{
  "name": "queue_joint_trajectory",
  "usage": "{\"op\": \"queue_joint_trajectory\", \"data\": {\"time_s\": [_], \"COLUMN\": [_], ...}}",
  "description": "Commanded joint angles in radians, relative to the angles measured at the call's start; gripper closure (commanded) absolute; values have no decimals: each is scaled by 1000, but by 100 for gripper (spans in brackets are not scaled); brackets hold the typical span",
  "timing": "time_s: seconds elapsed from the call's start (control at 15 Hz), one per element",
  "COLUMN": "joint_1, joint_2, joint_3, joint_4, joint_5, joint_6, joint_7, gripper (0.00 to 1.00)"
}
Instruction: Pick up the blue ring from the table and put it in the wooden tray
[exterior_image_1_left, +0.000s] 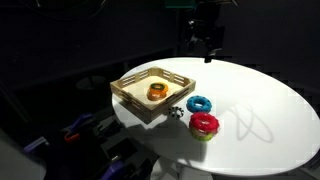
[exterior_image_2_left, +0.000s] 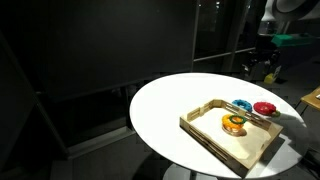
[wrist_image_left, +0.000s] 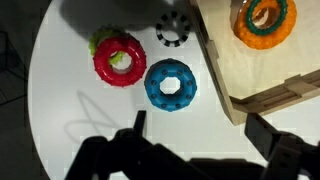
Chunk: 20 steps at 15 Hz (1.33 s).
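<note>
The blue ring (wrist_image_left: 171, 83) lies flat on the white table (wrist_image_left: 60, 100), between the red ring (wrist_image_left: 120, 60) and the wooden tray (wrist_image_left: 225, 70). It also shows in both exterior views (exterior_image_1_left: 199, 104) (exterior_image_2_left: 242, 104), just outside the tray (exterior_image_1_left: 135, 95) (exterior_image_2_left: 205, 130). My gripper (wrist_image_left: 195, 125) is open and empty, its fingers apart below the blue ring in the wrist view. In an exterior view the gripper (exterior_image_1_left: 207, 40) hangs high above the table's far side.
An orange ring (wrist_image_left: 264, 20) (exterior_image_1_left: 157, 91) (exterior_image_2_left: 233, 123) lies inside the tray. A small black toothed ring (wrist_image_left: 174, 30) lies beside the tray's corner. The red ring (exterior_image_1_left: 204, 124) (exterior_image_2_left: 264, 108) sits near the table's edge. Surroundings are dark.
</note>
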Motion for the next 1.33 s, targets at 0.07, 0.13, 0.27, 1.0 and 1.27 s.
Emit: {"op": "queue_joint_trajectory", "data": {"time_s": [0.07,0.13,0.27,1.0,1.27], "joint_1": [-7,-10,-15,-35,-43], "joint_2": [77,98,137,350,391], "joint_3": [-18,-19,-21,-21,-33], "joint_4": [80,96,118,197,212], "joint_5": [26,38,50,40,24], "joint_6": [20,20,39,134,142], "joint_7": [-79,-100,-129,-214,-224], "gripper": [0,0,0,0,0]}}
